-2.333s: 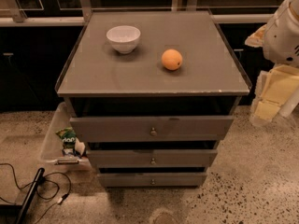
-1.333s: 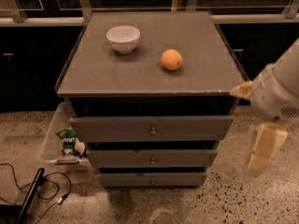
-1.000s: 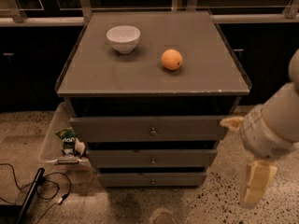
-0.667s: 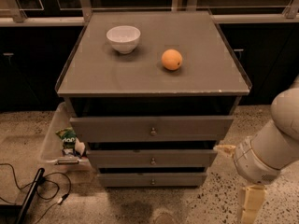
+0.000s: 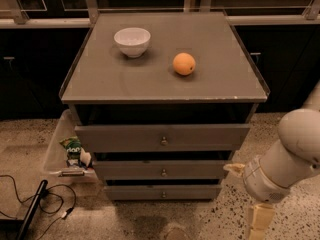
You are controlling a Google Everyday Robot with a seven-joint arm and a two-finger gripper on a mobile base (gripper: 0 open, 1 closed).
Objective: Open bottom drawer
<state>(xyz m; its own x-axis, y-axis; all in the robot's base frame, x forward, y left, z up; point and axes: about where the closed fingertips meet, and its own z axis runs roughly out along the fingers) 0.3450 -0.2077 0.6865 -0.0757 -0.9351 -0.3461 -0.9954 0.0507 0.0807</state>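
Standing on a speckled floor (image 5: 30, 134), a grey cabinet (image 5: 75, 115) fills the middle of the camera view, with dark cupboards behind it. Its flat grey worktop (image 5: 150, 84) has a thin raised rim.

The robot's pale arm (image 5: 292, 149) comes in from the right edge, bent low beside the cabinet's right front corner and apart from it.

Below the worktop are three grey drawer fronts, each narrower and thinner than the one above. The top drawer (image 5: 210, 136) is the widest and tallest, and the middle drawer (image 5: 130, 170) is mid-sized. The bottom drawer (image 5: 135, 192) sits lowest, just above the floor. Its thin front is set back under the middle one and looks pushed in.

A clear plastic bin (image 5: 54, 151) stands on the floor against the cabinet's left side, holding a green packet (image 5: 73, 146). Black cables (image 5: 52, 204) trail across the floor in front of the bin.

A white bowl (image 5: 132, 41) sits upright on the rear left part of the worktop. An orange (image 5: 184, 64) lies to the bowl's right, nearer the centre and well apart from it.

The claw (image 5: 259, 223) hangs at the arm's end in the lower right corner. It points down at the floor, partly cut off by the bottom edge, to the right of the bottom drawer and not touching it. It is wide open.

A small round metal knob (image 5: 163, 194) marks the centre of the bottom drawer's front.
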